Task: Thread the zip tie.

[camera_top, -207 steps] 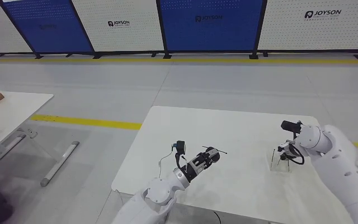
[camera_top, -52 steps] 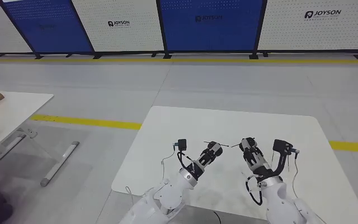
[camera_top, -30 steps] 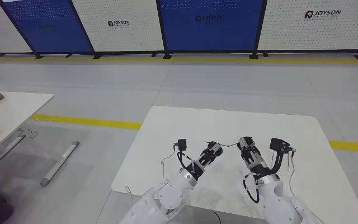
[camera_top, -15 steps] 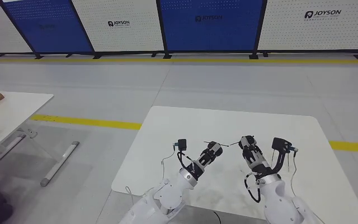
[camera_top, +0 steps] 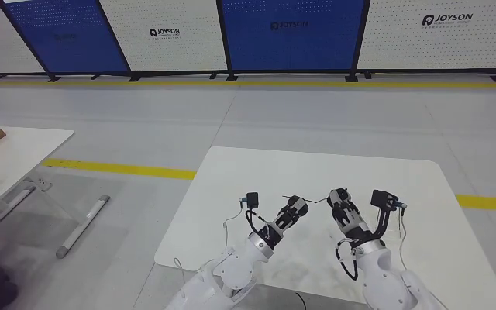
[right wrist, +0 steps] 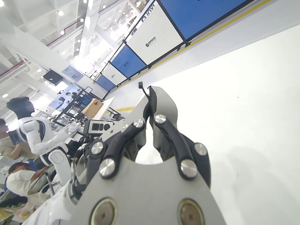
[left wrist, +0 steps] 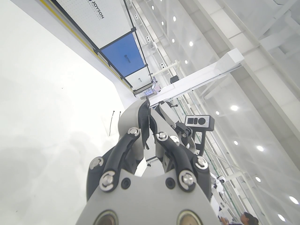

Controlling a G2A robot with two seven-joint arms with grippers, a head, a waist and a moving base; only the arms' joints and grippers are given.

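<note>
the left tool (left wrist: 148,104) and the right tool (right wrist: 149,95) hang close together above the near half of the white counter (camera_top: 256,170), toward 6 o'clock in the top view. the right tool sits at 3 o'clock of the left one. their tips face each other, just apart. both tools are pinched narrow, pad against pad. the thin black zip tie (right wrist: 140,85) is held between them: its small square head sticks out past the right tool's closed tips, and in the top view a fine black line runs from the left tool across to the right one. whether that line is one strap or two, i cannot tell. two spare ties (left wrist: 112,121) lie flat on the counter beyond the left tool, close side by side. along the far wall at 12 o'clock stand blue and white panels (camera_top: 293,35). each carries a small logo with one word beside it, dark on the white ones and on the blue. a yellow line (camera_top: 116,167) crosses the floor at 9 o'clock of the counter.
</note>
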